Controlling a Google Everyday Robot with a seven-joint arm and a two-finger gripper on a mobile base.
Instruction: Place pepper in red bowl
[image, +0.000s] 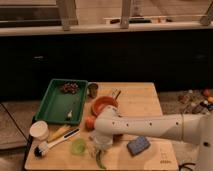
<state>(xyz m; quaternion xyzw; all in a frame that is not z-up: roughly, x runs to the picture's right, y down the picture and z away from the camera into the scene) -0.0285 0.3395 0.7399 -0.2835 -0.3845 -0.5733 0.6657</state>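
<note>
The pepper (100, 159) is dark green and slim and lies on the wooden table near its front edge, just right of a light-green cup (78, 146). My gripper (102, 146) is at the end of the white arm that reaches in from the right. It points down right above the pepper's upper end. The red bowl (105, 104) is orange-red with a lighter rim and sits behind the gripper, near the table's middle. The arm's wrist covers the area in front of the bowl.
A green tray (56, 106) with small items stands at the back left. Also here are a small orange fruit (90, 122), a white cup (39, 131), a brush (52, 143), a metal cup (93, 90) and a blue sponge (138, 145). The table's front edge (100, 169) is close.
</note>
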